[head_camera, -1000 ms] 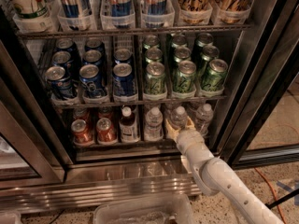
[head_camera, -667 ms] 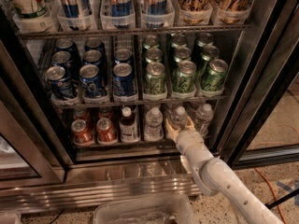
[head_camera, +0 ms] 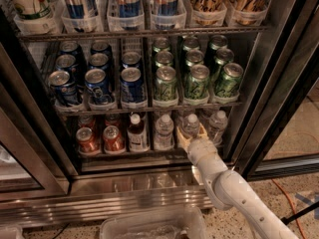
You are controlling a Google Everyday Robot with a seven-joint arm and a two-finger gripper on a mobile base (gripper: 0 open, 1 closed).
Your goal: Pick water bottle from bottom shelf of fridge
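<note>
The fridge (head_camera: 260, 78) stands open in the camera view. On the bottom shelf (head_camera: 149, 158) stand two red cans (head_camera: 87, 140), a dark brown white-capped bottle (head_camera: 136, 133) and three clear water bottles. The middle water bottle (head_camera: 191, 122) has a white cap. My gripper (head_camera: 192, 135) reaches in from the lower right on its white arm and sits at the lower part of that middle bottle, hiding its base. The other water bottles stand just left (head_camera: 163, 131) and right (head_camera: 218, 125) of it.
Blue cans (head_camera: 99, 83) and green cans (head_camera: 194, 78) fill the rack above. The steel base panel (head_camera: 99, 203) lies below. A clear plastic bin (head_camera: 149, 225) sits at the bottom edge. The open glass door (head_camera: 22, 153) is at right, and an orange cable (head_camera: 294, 205) lies on the floor at right.
</note>
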